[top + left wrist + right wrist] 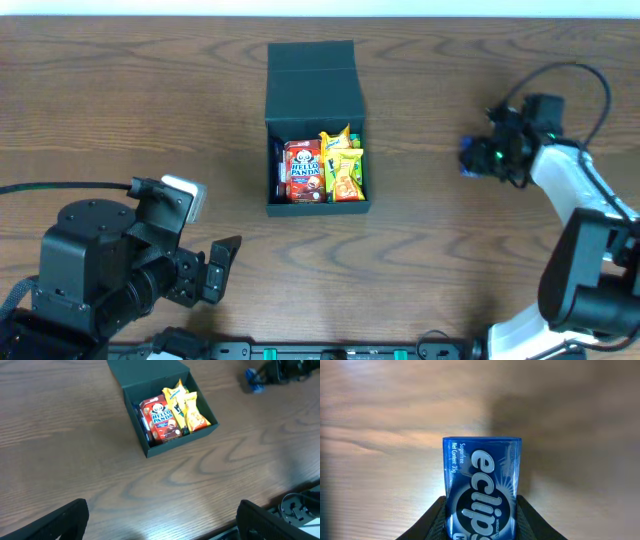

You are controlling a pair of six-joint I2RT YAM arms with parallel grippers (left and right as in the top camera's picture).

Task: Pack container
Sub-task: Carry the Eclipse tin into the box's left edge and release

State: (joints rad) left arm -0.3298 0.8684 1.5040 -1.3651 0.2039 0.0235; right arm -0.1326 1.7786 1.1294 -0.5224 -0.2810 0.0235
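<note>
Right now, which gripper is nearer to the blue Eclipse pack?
Right. The right gripper is shut on the Eclipse pack; the left gripper stands open to the left of the container.

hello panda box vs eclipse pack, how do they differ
The hello panda box is red, the eclipse pack blue. The hello panda box sits inside the container, the eclipse pack outside it. The right claw grips the eclipse pack; nothing grips the hello panda box. Both are printed packs.
</note>
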